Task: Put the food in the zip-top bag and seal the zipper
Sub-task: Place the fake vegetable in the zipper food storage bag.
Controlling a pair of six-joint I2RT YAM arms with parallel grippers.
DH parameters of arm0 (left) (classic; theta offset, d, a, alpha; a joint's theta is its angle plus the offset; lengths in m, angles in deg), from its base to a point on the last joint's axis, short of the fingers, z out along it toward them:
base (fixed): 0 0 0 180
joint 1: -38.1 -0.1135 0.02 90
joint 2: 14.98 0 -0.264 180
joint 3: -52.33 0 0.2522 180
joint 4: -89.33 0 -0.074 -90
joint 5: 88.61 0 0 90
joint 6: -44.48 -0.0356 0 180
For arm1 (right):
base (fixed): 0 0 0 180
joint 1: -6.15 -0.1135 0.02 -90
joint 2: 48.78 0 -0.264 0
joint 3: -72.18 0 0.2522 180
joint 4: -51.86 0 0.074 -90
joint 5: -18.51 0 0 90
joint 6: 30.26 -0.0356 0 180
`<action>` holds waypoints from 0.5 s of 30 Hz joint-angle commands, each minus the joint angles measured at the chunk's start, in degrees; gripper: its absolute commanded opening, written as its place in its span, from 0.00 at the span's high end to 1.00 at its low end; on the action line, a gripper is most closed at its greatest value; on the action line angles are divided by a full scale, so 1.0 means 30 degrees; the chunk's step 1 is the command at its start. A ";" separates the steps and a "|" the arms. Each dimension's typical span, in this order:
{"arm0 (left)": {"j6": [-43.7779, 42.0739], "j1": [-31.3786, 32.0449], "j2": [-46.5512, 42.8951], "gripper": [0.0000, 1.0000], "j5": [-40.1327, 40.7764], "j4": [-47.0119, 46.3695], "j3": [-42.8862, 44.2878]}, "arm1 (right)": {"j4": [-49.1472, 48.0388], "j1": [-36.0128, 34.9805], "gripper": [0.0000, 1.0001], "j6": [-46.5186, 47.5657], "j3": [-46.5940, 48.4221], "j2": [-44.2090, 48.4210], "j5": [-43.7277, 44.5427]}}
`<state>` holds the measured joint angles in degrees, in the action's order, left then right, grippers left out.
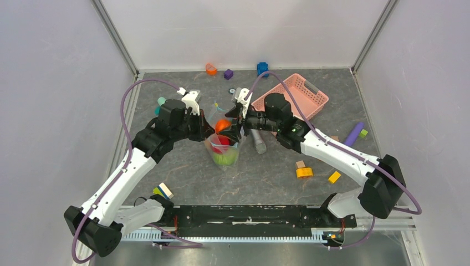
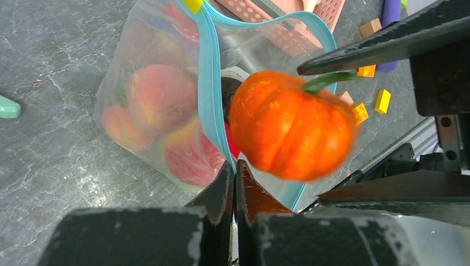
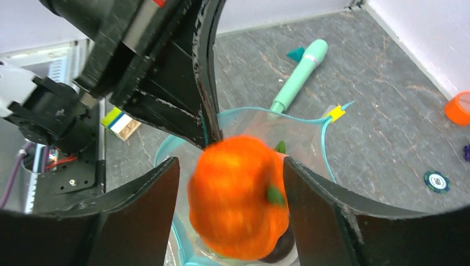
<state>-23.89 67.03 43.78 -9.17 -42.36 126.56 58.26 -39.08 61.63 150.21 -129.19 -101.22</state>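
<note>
Bag [image 2: 149, 83] upright, zipper [image 2: 209, 83] uppermost — pumpkin [image 2: 291, 133] above

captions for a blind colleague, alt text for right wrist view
A blurred orange pumpkin is between the open fingers of the right gripper, over the open zip-top bag whose rim the left gripper pinches. A mint-green stick lies behind.

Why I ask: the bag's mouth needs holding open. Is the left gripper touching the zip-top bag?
Touching. In the left wrist view the zipper of the zip-top bag runs down between the shut fingers of the left gripper, pinched there.
</note>
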 commanded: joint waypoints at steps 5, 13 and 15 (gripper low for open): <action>0.0699 -0.0140 -0.0302 0.98 -0.0491 -0.0851 -0.0060 | 0.0413 -0.0276 0.02 0.0714 0.0727 0.0247 0.1725; 0.0701 -0.0150 -0.0220 0.98 -0.0462 -0.0851 -0.0058 | 0.1255 -0.0248 0.02 0.0921 0.1265 0.0573 0.2848; 0.0701 -0.0150 -0.0201 0.98 -0.0488 -0.0858 -0.0058 | 0.1272 -0.0268 0.02 0.0513 0.1481 0.0522 0.3032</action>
<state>-23.89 67.03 43.78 -9.35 -42.78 126.38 62.31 -39.65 63.69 150.98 -129.45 -94.45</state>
